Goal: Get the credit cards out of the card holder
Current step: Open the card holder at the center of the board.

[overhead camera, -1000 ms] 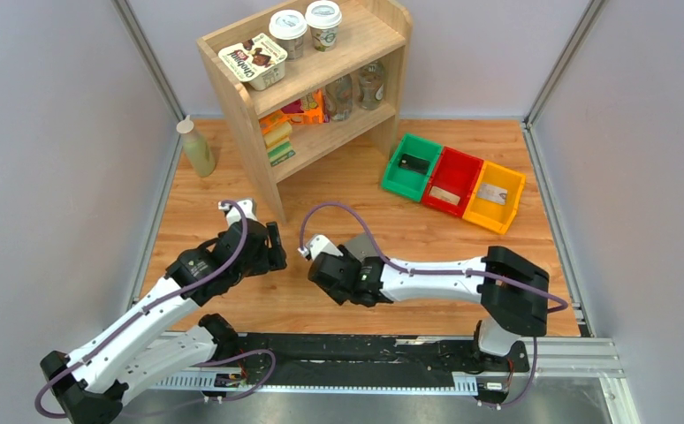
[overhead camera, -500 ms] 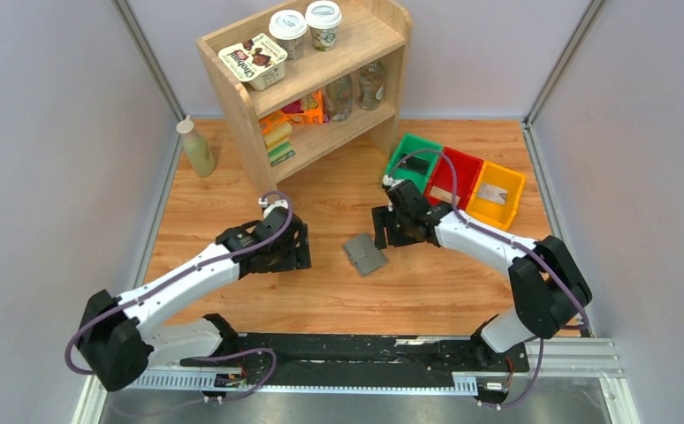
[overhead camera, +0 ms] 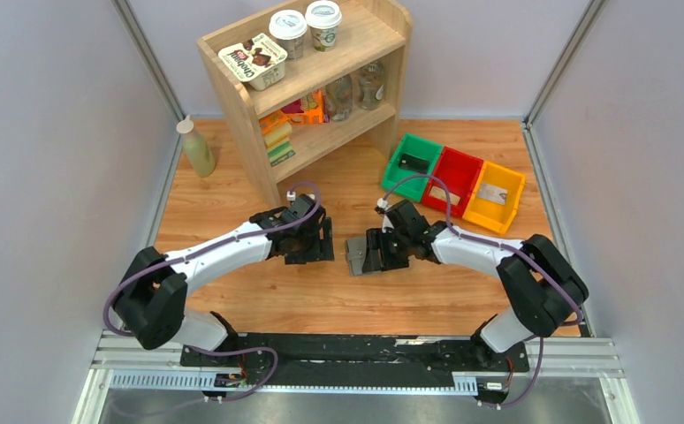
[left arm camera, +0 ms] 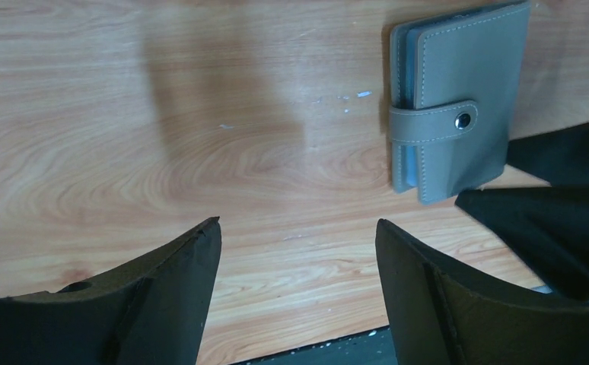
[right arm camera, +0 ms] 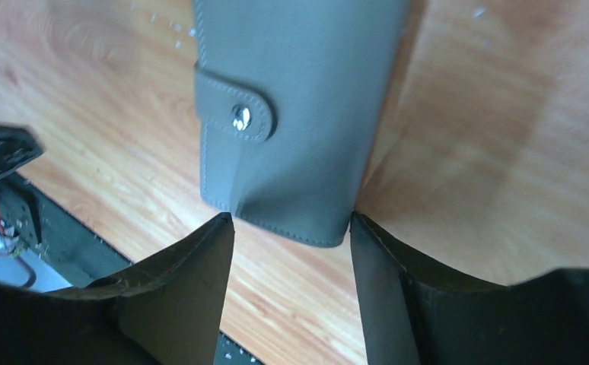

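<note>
On the table (overhead camera: 462,168) the card holder (left arm camera: 466,84) points lengthwise at the spread right gripper (right arm camera: 291,219); left gripper (left arm camera: 297,224) likewise spread.

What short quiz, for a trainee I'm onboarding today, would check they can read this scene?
1. True or false: the card holder lies folded shut.
2. Which bin sits nearest the shelf? A green, B red, C yellow.
3. Short answer: which gripper's fingertips frame the holder's short end?
Key: 1 true. 2 A, the green bin. 3 the right gripper.
</note>
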Motion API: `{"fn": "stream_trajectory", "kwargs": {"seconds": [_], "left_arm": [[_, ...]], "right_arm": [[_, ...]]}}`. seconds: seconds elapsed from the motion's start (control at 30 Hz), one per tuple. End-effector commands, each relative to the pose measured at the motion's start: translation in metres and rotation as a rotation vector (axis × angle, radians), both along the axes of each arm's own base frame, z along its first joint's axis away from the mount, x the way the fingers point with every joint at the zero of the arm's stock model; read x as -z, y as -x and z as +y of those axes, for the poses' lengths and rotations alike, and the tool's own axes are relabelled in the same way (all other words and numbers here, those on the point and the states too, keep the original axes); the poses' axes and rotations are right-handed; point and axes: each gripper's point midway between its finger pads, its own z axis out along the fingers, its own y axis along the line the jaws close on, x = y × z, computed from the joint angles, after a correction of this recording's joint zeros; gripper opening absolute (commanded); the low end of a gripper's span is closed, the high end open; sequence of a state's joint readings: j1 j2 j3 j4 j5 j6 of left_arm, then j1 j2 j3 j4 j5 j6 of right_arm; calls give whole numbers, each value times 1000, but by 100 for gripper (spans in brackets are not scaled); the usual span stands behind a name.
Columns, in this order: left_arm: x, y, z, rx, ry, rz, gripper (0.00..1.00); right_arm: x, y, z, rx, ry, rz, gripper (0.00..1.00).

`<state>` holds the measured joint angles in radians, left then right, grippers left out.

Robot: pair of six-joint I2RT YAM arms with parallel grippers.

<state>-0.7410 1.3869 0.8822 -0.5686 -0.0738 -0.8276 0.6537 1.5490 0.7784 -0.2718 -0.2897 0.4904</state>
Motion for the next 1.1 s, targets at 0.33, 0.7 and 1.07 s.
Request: {"fn": "stream_trajectory", "kwargs": {"seconds": [0.33, 0.7, 1.07], "left_arm": [[-1, -19, -64, 91, 149, 37, 78], [23, -24, -89, 106, 174, 111, 75], [35, -28, -98, 100, 173, 127, 65]], "right_arm": [[-17, -24, -6, 125, -220, 3, 58], [6, -25, -14, 146, -231, 42, 53], [13, -15, -14, 143, -248, 65, 48]]}}
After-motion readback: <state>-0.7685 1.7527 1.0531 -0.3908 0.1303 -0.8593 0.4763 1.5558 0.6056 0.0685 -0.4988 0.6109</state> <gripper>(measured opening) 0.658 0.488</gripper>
